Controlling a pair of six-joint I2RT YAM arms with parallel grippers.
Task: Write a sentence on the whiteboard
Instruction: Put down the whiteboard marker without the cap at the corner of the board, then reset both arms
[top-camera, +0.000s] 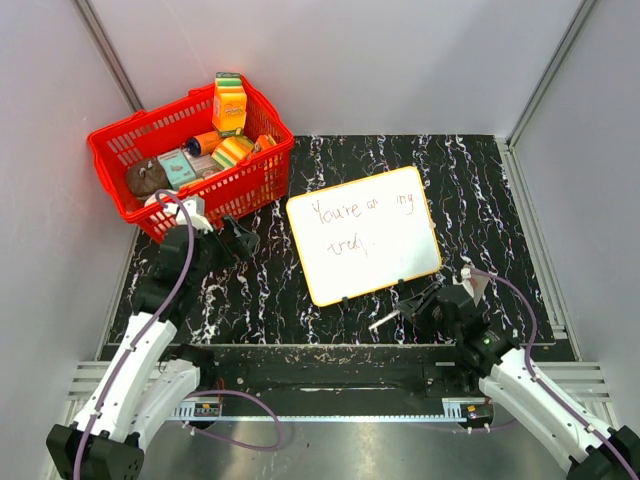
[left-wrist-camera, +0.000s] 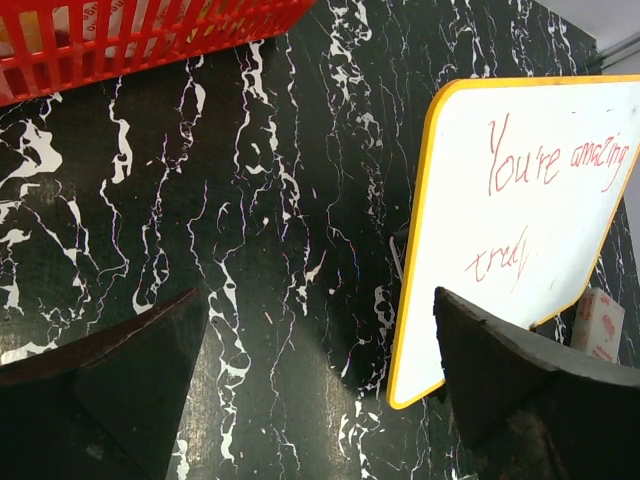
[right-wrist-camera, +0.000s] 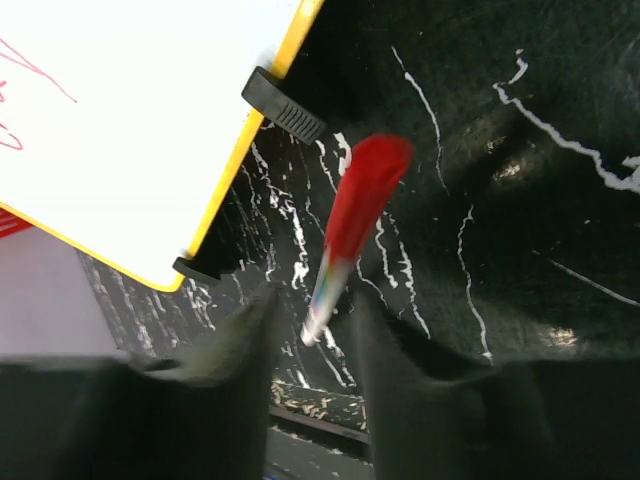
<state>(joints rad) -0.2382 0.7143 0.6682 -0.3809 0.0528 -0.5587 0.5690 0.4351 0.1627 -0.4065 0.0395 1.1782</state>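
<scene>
The whiteboard (top-camera: 365, 235) with its orange-yellow rim lies tilted on the black marbled table, also in the left wrist view (left-wrist-camera: 520, 230) and the right wrist view (right-wrist-camera: 130, 120). The sentence (top-camera: 345, 212) in red reads "You're amazing" with a shorter word below (left-wrist-camera: 550, 160). A red-capped marker (right-wrist-camera: 355, 215) is in my right gripper just off the board's near edge (top-camera: 385, 321), blurred, its pale end pointing out past the parted fingers. My left gripper (left-wrist-camera: 318, 300) hovers wide open over bare table left of the board, holding nothing.
A red basket (top-camera: 190, 150) full of groceries stands at the back left, its wall near my left gripper (left-wrist-camera: 130, 30). Black clips (right-wrist-camera: 283, 105) stick out from the board's rim. A small white box (left-wrist-camera: 600, 325) sits by the board's near right corner.
</scene>
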